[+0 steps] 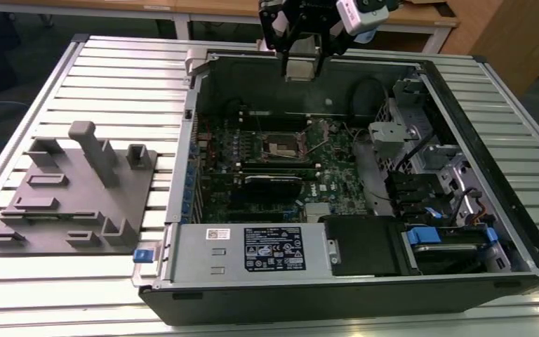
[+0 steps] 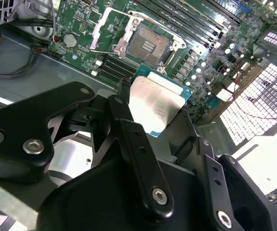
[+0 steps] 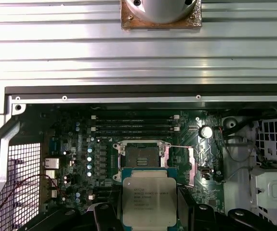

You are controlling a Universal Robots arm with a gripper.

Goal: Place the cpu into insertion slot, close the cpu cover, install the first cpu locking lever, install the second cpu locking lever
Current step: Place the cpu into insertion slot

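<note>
Currently: cpu (image 3: 145, 199), clamped by opposite edges between narrowed fingers (image 3: 104, 216), aloft over the case (image 1: 363, 298), apart from the open insertion slot (image 3: 141, 156). Likely light, stiff, fragile underneath; edges judged the safest hold.

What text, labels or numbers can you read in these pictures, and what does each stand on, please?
Nothing can be quoted as it reads.
cpu, held in the gripper: several lines of print on its lid, too small to read.
black label on the power supply: white print and symbols, too small to read.
white sticker beside it: illegible.
motherboard: no readable marking.
</note>
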